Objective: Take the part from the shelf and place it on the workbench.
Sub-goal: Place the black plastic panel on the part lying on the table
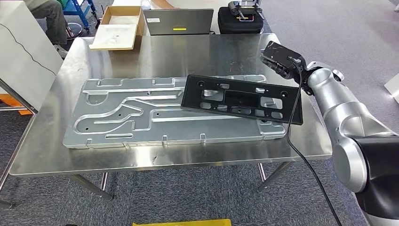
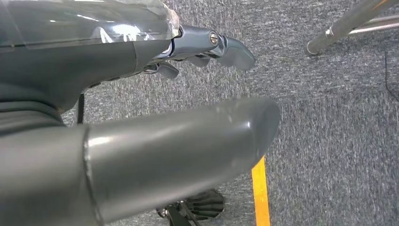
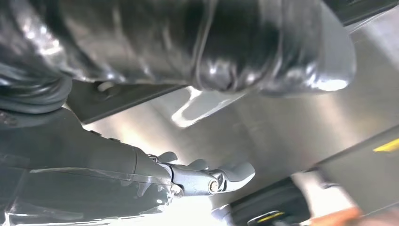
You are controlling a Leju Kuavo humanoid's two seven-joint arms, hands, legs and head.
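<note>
Black part (image 1: pixel 242 99) lying flat on the large stamped metal panel (image 1: pixel 136 113), toward that panel's right end, its near-right corner overhanging the panel edge and resting over the steel surface (image 1: pixel 155 52). Panel itself flat on the surface, occupying most of its middle.

Right hand (image 1: pixel 282 59) raised above the surface just beyond the part's far-right corner, apart from the part. Fingers (image 3: pixel 230 173) in the right wrist view extended and spread, grasping nothing; thumb (image 3: pixel 282 52) large in the foreground above bare metal.

Left hand (image 2: pixel 141 117) hanging low over grey carpet (image 2: pixel 339 122). Fingers (image 2: pixel 226 47) stretched out and separated from the thumb, released, nothing between them. Yellow floor line (image 2: pixel 260 193) under the hand; a metal leg (image 2: pixel 343 23) of the surface at the far corner of that view.

At the far edge of the surface: open cardboard box (image 1: pixel 118 28), open grey laptop (image 1: pixel 179 21), black case (image 1: pixel 240 20). Seated person (image 1: pixel 49 19) partly visible at the far left, beyond the surface. White board (image 1: pixel 21 52) leaning at the left side.
</note>
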